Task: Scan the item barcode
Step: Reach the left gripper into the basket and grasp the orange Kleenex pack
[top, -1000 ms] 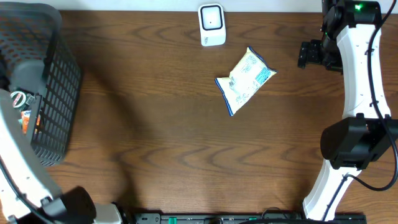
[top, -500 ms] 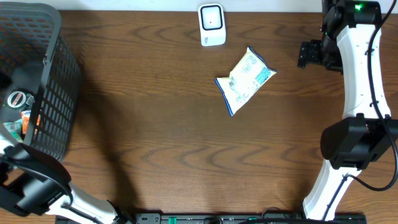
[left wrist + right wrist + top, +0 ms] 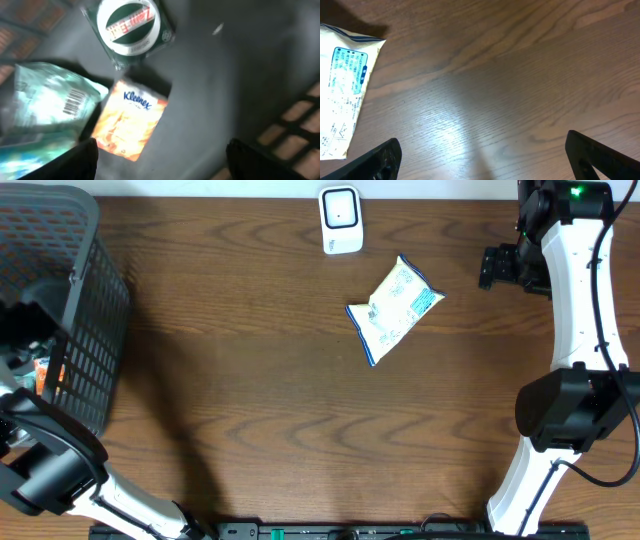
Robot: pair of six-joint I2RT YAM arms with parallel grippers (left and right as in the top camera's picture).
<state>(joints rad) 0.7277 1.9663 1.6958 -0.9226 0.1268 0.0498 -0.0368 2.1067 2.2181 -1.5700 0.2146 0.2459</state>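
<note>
My left gripper [image 3: 162,165] hangs open inside the black basket [image 3: 95,330], with nothing between its fingers [image 3: 75,160]. On the basket floor below it lie an orange Kleenex pack [image 3: 130,120], a teal packet [image 3: 47,107] with a printed barcode [image 3: 74,101], and a square green-and-white item [image 3: 131,27]. The Kleenex pack's lower corner sits close to the left finger. A white scanner [image 3: 340,220] stands at the table's far edge. A white-and-blue packet [image 3: 395,308] lies on the table near it. My right gripper [image 3: 490,160] is open over bare wood, right of that packet [image 3: 342,90].
The basket's mesh walls [image 3: 295,125] close in around the left gripper. The right arm [image 3: 575,330] runs along the table's right side. Brown wood table [image 3: 260,400] spreads between the basket and the packet.
The left arm has swung further into the basket and now covers the square item that showed from above before. The right arm and the packet on the table have not moved.
</note>
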